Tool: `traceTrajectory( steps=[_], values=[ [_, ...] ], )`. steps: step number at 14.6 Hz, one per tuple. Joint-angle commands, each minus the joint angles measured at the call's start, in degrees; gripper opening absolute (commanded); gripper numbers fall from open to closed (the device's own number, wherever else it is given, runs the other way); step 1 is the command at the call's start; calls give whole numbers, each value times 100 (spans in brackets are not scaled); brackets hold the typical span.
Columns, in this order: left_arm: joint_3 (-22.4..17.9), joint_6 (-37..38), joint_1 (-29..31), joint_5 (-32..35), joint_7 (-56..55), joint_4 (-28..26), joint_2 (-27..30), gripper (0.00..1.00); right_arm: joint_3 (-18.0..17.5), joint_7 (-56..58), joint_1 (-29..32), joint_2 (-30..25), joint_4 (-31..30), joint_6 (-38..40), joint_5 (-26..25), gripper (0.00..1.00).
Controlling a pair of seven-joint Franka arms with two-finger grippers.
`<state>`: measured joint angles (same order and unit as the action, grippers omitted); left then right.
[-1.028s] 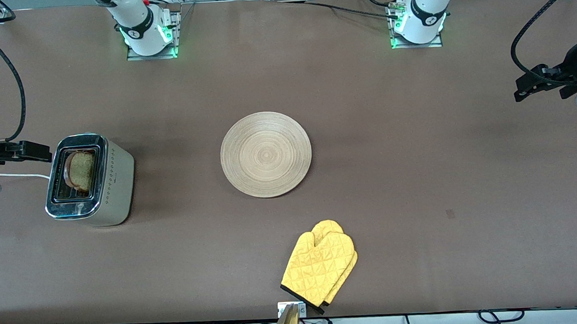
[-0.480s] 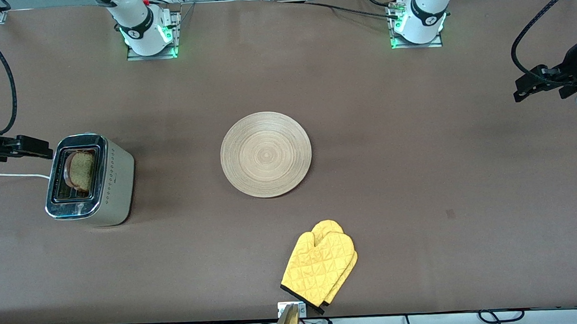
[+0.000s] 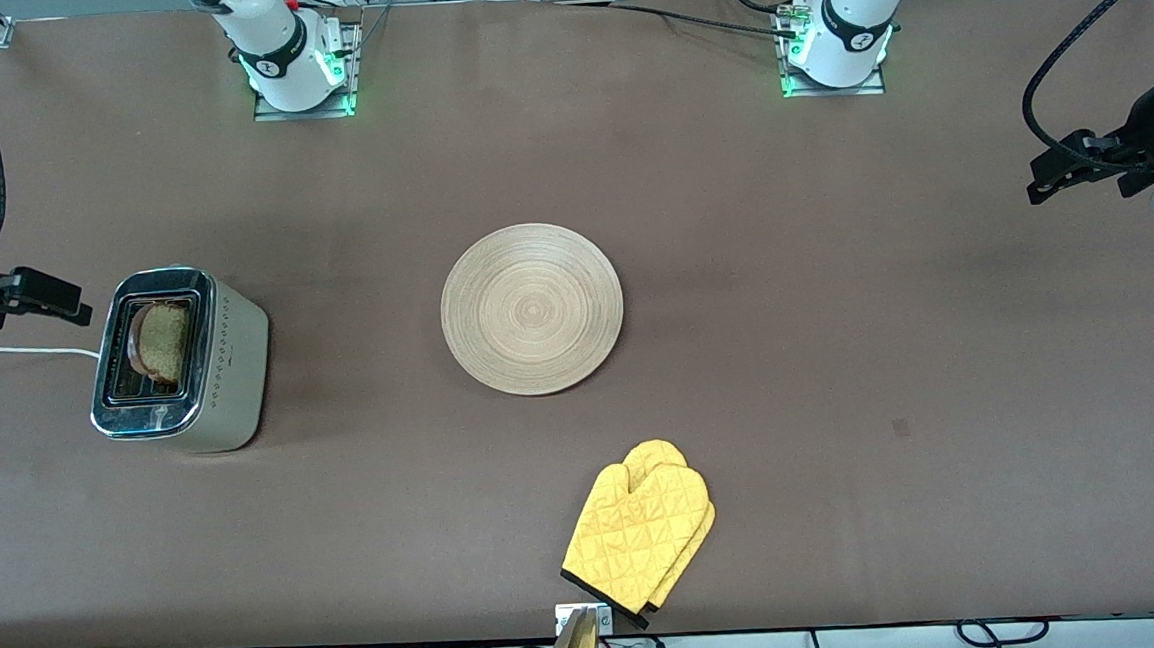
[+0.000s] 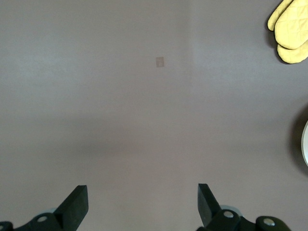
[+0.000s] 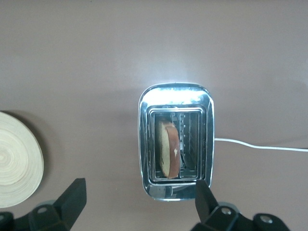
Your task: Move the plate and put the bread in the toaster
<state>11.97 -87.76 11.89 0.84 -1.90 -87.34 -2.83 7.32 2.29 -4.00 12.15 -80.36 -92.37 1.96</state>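
The toaster [image 3: 234,365] stands toward the right arm's end of the table. The slice of brown bread [image 3: 159,342] stands in one of its slots. In the right wrist view the toaster [image 5: 175,96] and the bread [image 5: 169,149] are seen from above. The wooden plate [image 3: 532,309] lies bare at mid-table; its edge shows in the right wrist view [image 5: 17,166] and the left wrist view [image 4: 305,149]. My right gripper [image 3: 70,300] [image 5: 139,197] is open and empty, up over the table beside the toaster. My left gripper [image 3: 1039,180] [image 4: 140,199] is open and empty, waiting over the left arm's end.
A yellow oven mitt [image 3: 640,536] [image 4: 288,31] lies near the table's front edge, nearer to the front camera than the plate. The toaster's white cord [image 3: 28,350] [image 5: 260,145] runs off toward the right arm's end. A small mark [image 3: 901,428] is on the mat.
My right gripper has turned a little but stayed beside the toaster. The bread, toaster, plate and left arm have not moved.
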Motion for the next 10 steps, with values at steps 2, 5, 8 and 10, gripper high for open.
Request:
traceTrajectory(
  steps=[2,5,8,10],
  values=[
    [7,22,15,-40,-57,86,-7,100,-143,-27,31,-458,-619,-168,-73,100],
    [7,31,24,-40,-57,86,-7,100,-143,-53,31,-1011,-1453,-465,-91,100],
    [7,31,33,-40,-57,86,-15,100,-134,-53,40,-1328,-1894,-493,-152,100],
    [7,31,33,-40,-57,86,-7,100,-160,-53,31,-1443,-1956,-414,-293,100]
  ],
)
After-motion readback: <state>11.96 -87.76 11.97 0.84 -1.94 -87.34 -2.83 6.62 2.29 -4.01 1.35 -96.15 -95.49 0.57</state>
